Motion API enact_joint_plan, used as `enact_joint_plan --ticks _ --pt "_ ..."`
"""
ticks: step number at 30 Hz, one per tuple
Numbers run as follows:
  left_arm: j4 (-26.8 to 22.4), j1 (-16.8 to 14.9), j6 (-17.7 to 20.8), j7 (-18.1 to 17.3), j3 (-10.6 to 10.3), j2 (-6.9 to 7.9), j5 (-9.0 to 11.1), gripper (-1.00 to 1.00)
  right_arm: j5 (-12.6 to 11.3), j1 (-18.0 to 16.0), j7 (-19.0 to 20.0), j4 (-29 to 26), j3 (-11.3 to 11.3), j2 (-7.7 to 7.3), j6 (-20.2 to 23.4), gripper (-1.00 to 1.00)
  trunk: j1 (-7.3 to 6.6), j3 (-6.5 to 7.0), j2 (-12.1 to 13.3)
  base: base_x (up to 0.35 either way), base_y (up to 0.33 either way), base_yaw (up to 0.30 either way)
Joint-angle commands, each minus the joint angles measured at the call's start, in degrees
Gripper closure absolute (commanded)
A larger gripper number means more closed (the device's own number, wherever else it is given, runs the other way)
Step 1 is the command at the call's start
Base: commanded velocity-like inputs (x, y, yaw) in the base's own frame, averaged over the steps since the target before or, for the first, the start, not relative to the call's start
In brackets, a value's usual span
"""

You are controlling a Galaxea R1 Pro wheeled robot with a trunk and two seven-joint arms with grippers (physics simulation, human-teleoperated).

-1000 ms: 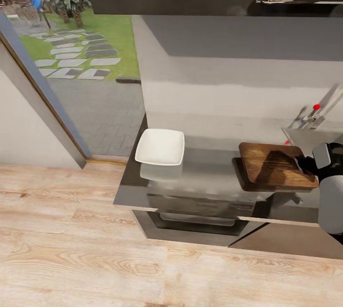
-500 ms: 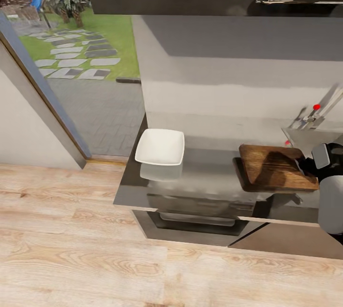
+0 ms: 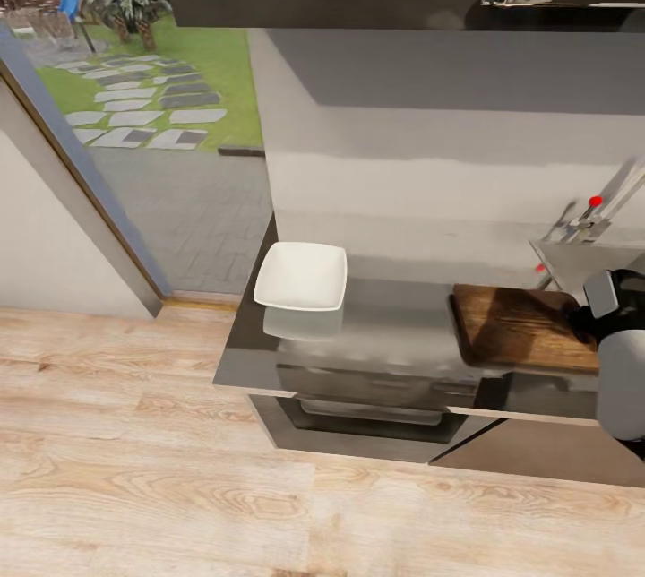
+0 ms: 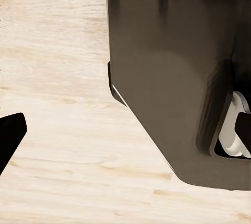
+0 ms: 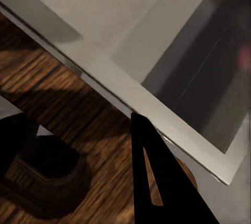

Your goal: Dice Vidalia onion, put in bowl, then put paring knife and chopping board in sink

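At surface's right end, gripping board (image 3: pixel 515 326) edge with right jaws (image 5: pixel 78 177), board lowered onto counter beside sink (image 3: pixel 582 259). Advising keeping board level, clearing sink rim before lowering. Left jaws: open, empty.

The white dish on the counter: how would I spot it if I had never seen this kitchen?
Find the long grey glossy countertop below the pale wall, next to the garden door. At its left end sits the bowl, well apart from the brown wooden chopping board near the sink. It is the one white thing there: shallow, squarish, with rounded corners.
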Motion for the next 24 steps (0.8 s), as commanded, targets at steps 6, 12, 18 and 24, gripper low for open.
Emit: enact_joint_plan --ticks 6,12,18,24 --pt "0.2 -0.1 -0.2 0.1 -0.5 -0.02 0.6 -1.0 -0.7 0.0 -0.7 0.0 0.0 0.22 0.1 1.0 0.03 -0.09 -0.1 0.0 0.0 0.0" --pt "0.2 -0.1 -0.2 0.1 -0.5 -0.02 0.6 -1.0 -0.7 0.0 -0.7 0.0 0.0 0.67 0.1 1.0 0.03 -0.09 -0.1 0.0 0.0 0.0" --pt "0.2 -0.1 -0.2 0.1 -0.4 0.05 0.5 -1.0 -0.7 0.0 -0.7 -0.1 0.0 1.31 0.0 1.0 0.03 -0.09 -0.1 0.021 0.0 0.0" --pt "0.2 -0.1 -0.2 0.1 -0.5 0.07 0.5 -1.0 -0.7 0.0 -0.7 -0.1 0.0 1.37 0.0 1.0 0.03 -0.09 -0.1 0.228 0.0 0.0"
